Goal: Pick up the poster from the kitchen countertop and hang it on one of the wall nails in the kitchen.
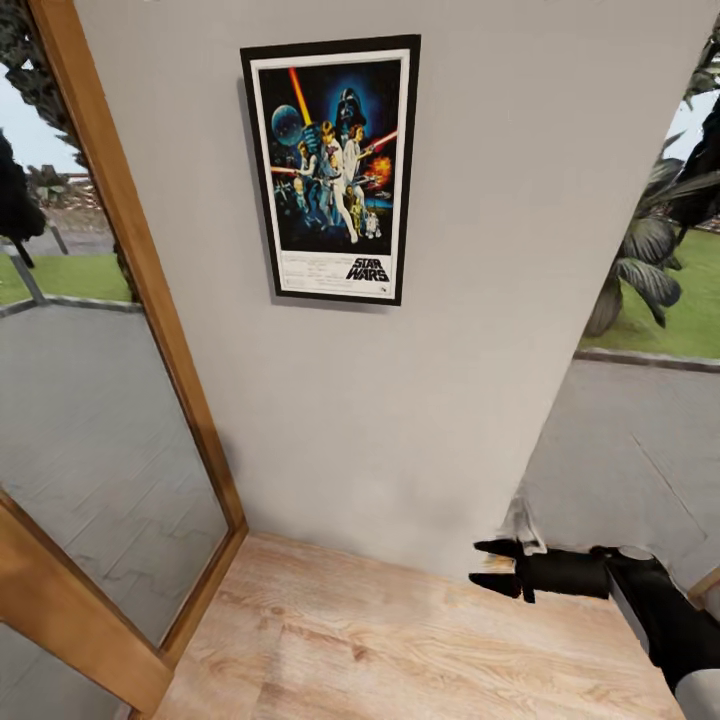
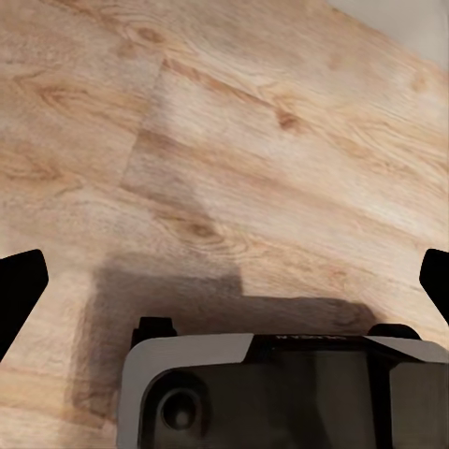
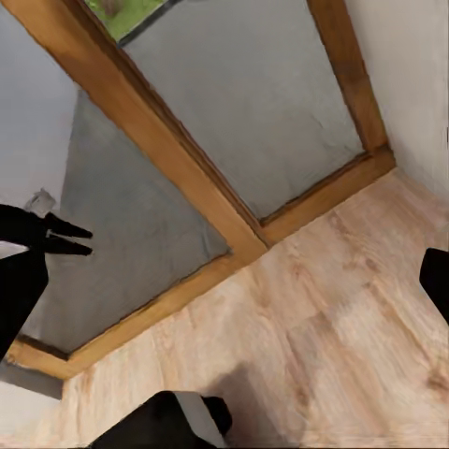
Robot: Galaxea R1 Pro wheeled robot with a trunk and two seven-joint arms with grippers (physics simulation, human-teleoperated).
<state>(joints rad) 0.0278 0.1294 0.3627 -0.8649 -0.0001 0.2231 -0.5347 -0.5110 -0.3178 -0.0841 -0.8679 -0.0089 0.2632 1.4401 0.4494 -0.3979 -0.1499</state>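
- The poster (image 1: 331, 168) hangs flat on the light grey wall (image 1: 480, 330), high in the head view, upright with a very slight lean; its thin black frame and white border enclose dark blue artwork with figures, lightsabers and the "STAR WARS" title near the bottom.
- No pincer touches the poster; it sits well apart from both arms.
- The nail that carries it cannot be made out, being hidden behind the frame.
- The right pincer (image 1: 497, 566) shows low at the head view's right, near the foot of the wall, its 2 black fingers parted with nothing between them.
- In the right wrist view that pincer's fingertips stand wide apart over the wooden floor (image 3: 327, 337) and a wooden window frame (image 3: 178, 168) with glass panes.
- The left pincer (image 2: 224, 281) points down at the pale plank floor (image 2: 234, 140); its 2 dark fingertips sit at opposite edges of the left wrist view, spread wide and empty.
- To the left of the wall a tall wood-framed window (image 1: 130, 260) reaches down to the floor; through it, grey paving and grass appear.
- To the right of the wall, large-leaved green plants (image 1: 650, 260) stand outdoors beside more paving.
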